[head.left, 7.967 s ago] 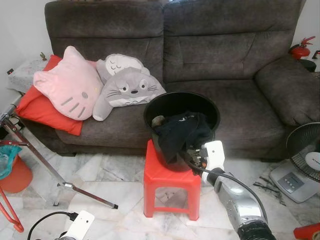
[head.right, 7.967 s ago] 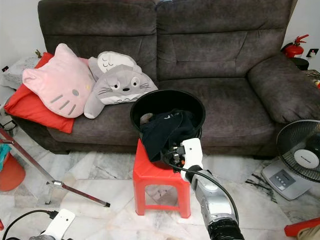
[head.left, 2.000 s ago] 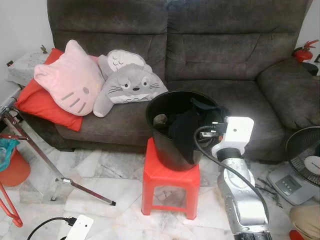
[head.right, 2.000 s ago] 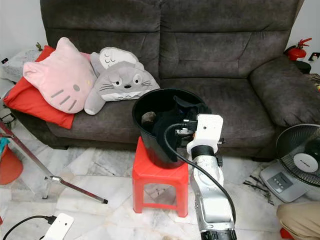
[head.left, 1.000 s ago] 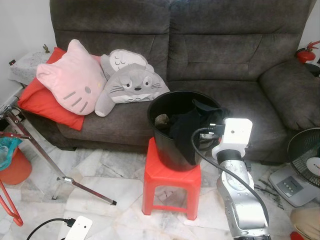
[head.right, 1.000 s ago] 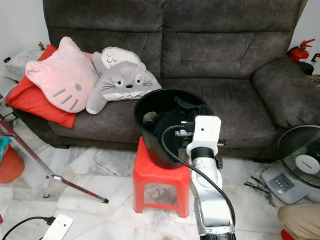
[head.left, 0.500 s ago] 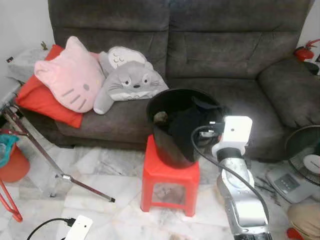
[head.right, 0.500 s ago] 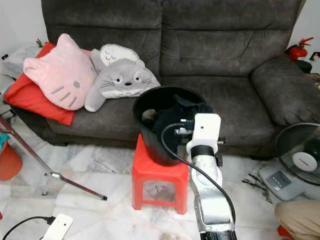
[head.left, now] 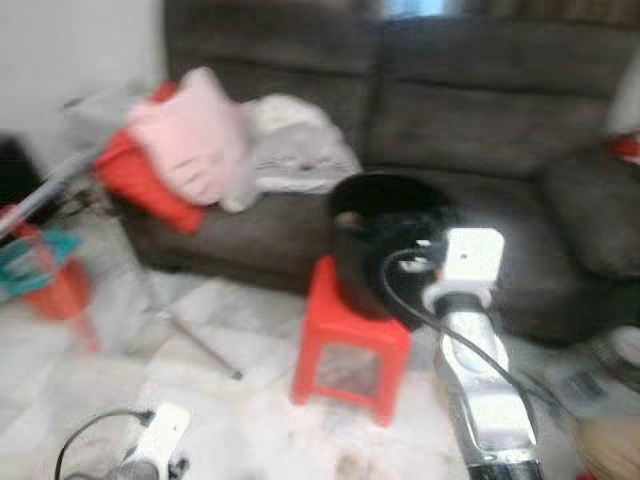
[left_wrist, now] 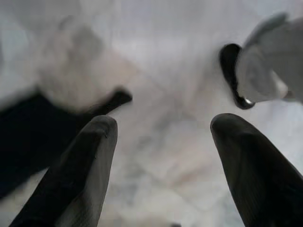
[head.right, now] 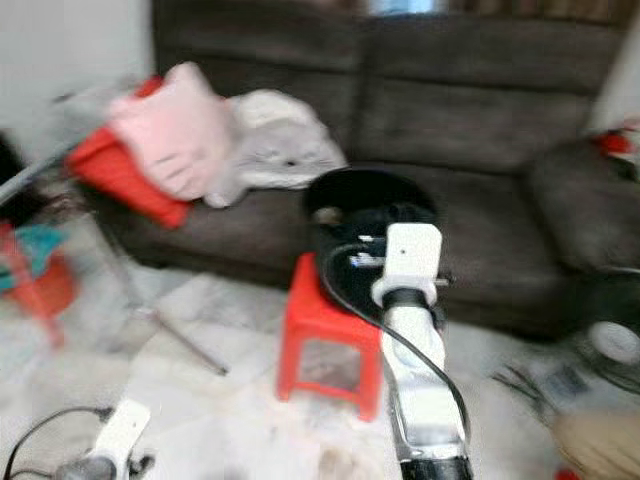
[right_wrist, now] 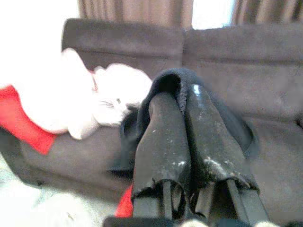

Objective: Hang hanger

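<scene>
My right gripper (right_wrist: pixel 182 94) is shut on a black garment (right_wrist: pixel 168 80), which drapes over its fingertips. In the head views this arm (head.right: pixel 415 370) reaches up to the near rim of the black bucket (head.left: pixel 380 195), with its white wrist box in front of the fingers. The bucket stands on a red stool (head.left: pixel 350 340) before the sofa, and the rest of the garment hangs at the bucket's rim. My left gripper (left_wrist: pixel 163 127) hangs low, open, pointing at the marble floor. Everything is blurred.
A dark grey sofa (head.left: pixel 500 110) fills the back, with a pink cushion (head.left: pixel 195 130) and a grey plush cushion (head.left: pixel 300 145) on its left end. A metal stand leg (head.left: pixel 190 340) and a red tub (head.left: pixel 60 290) are at left. A fan (head.right: pixel 615 340) sits at right.
The whole picture has slid right and blurred, so the camera has turned left. The right gripper still holds the black garment by the bucket.
</scene>
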Controlling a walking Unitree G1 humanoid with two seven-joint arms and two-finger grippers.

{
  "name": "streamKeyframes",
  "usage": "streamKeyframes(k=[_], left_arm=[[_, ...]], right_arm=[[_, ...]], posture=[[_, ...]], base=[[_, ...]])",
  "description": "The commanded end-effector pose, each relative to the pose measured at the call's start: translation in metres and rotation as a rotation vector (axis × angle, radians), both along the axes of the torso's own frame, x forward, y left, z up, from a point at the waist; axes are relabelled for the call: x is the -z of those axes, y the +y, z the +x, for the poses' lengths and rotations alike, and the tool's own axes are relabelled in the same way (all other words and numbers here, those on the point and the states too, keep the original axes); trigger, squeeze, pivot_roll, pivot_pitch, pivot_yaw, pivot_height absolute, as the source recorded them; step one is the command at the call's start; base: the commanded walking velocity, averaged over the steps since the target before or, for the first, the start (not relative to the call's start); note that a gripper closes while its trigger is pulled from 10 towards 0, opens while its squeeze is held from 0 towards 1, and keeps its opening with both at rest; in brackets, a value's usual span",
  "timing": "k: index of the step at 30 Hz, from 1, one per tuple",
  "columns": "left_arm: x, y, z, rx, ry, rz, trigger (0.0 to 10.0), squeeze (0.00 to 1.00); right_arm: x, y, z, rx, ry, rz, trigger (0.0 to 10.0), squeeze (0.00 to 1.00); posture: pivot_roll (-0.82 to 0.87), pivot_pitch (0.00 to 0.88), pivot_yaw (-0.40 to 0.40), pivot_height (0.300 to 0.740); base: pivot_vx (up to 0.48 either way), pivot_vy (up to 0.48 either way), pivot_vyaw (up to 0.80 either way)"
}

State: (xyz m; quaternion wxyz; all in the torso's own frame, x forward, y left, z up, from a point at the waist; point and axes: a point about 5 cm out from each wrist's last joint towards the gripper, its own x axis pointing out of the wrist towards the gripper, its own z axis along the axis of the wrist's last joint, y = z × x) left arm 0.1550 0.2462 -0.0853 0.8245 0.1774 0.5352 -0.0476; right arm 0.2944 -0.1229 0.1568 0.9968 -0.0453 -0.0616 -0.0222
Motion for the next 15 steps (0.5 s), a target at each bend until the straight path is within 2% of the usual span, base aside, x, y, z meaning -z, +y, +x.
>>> streamKeyframes(k=[1, 15], left_arm=[[-0.0099, 0.0035, 0.0198, 0.007, -0.066, 0.008, 10.0, 0.0], [-0.0108, 0.0025, 0.0226, 0.004, -0.072, 0.007, 10.0, 0.0]], right_arm=[[-0.0088, -0.0003, 0.0026, 0.005, -0.029, -0.002, 10.0, 0.0], [-0.0104, -0.0014, 0.0033, 0.008, -0.031, -0.005, 10.0, 0.0]], posture=[[-0.15, 0.0, 0.011, 0.74], [-0.16, 0.0, 0.007, 0.74]], base=[[-0.292, 0.0, 0.0], [-0.294, 0.0, 0.0]])
